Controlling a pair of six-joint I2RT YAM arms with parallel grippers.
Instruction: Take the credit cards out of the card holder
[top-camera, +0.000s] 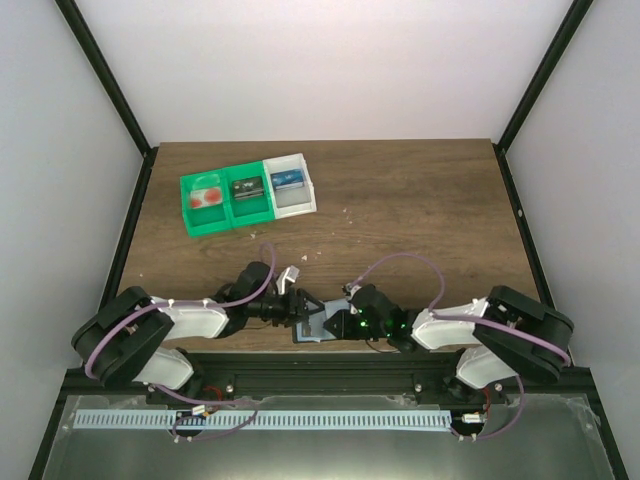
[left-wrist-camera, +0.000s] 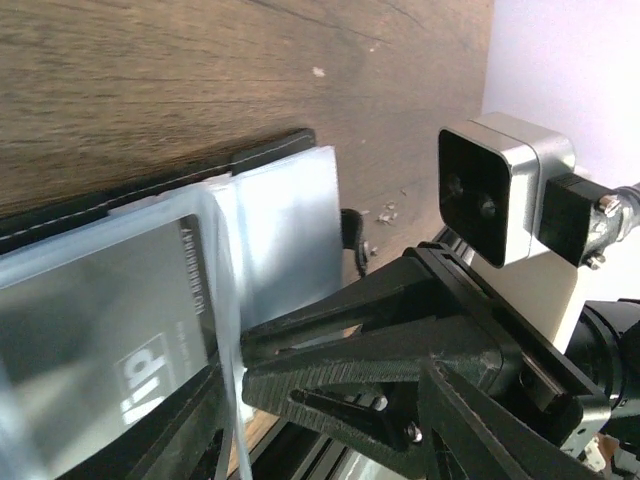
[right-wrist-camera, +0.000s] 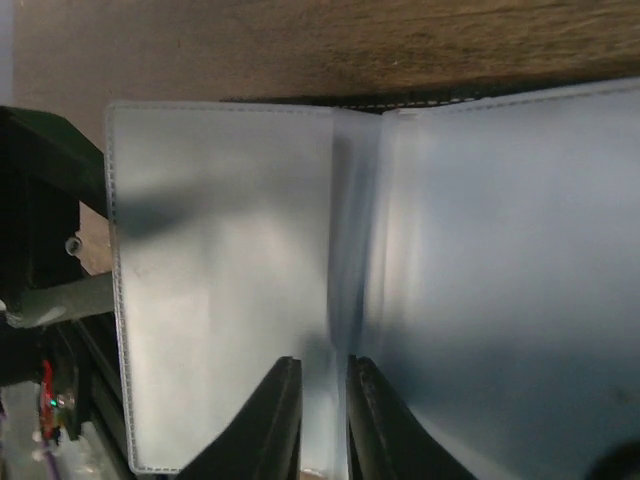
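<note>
I am steadying the open card holder (right-wrist-camera: 220, 250) at the table's (top-camera: 400, 200) near edge, right gripper (right-wrist-camera: 322, 372) set narrow astride its sleeve fold. The left gripper (top-camera: 303, 305) is hovering over it, and I cannot tell how wide it stands.

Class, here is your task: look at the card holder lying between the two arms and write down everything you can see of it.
The card holder lies opened flat at the near edge of the wooden table, between the arms. Its outer cover is black with pale stitching along the rim. Inside are frosted, blue-grey plastic sleeves joined at a middle fold. Pale lettering shows through one sleeve. The right pincer stands slightly open astride the sleeves at that fold, and the left pincer is over the holder.
</note>
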